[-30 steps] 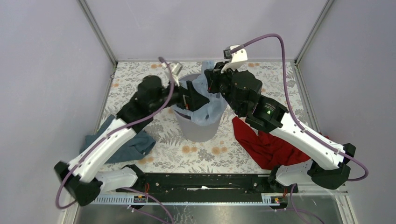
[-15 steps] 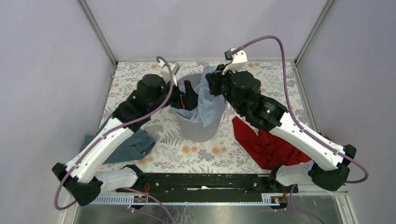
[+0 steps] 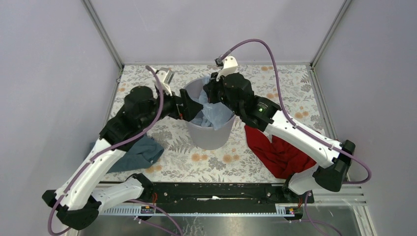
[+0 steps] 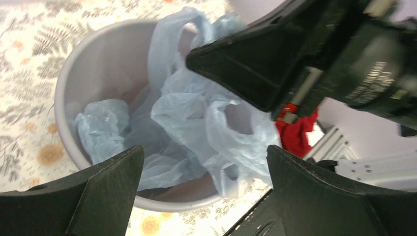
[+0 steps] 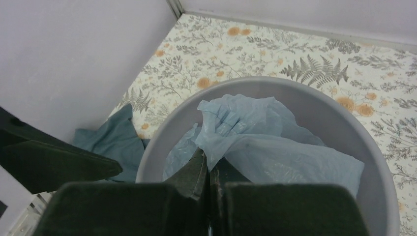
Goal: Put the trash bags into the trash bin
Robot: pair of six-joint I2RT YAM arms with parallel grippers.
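Note:
The grey trash bin [image 3: 209,133] stands mid-table. The pale-blue trash bag [image 3: 214,113] lies crumpled mostly inside it, and in the left wrist view one fold of the bag [image 4: 196,115] hangs over the bin's rim [image 4: 63,88]. My right gripper [image 5: 209,166] is over the bin's mouth, shut on an edge of the bag [image 5: 268,150]. In the top view it [image 3: 210,96] reaches in from the right. My left gripper [image 4: 204,169] hangs open at the bin's left rim [image 3: 190,105], holding nothing.
A red cloth [image 3: 275,150] lies to the right of the bin, under the right arm. A dark teal cloth [image 3: 137,152] lies at the front left. Grey walls close in the floral table [image 3: 275,83] on three sides.
The bag hung over the bin's front edge; now it sits lower, inside the bin. Both arms shifted left. The left gripper drew back from the middle to the left rim.

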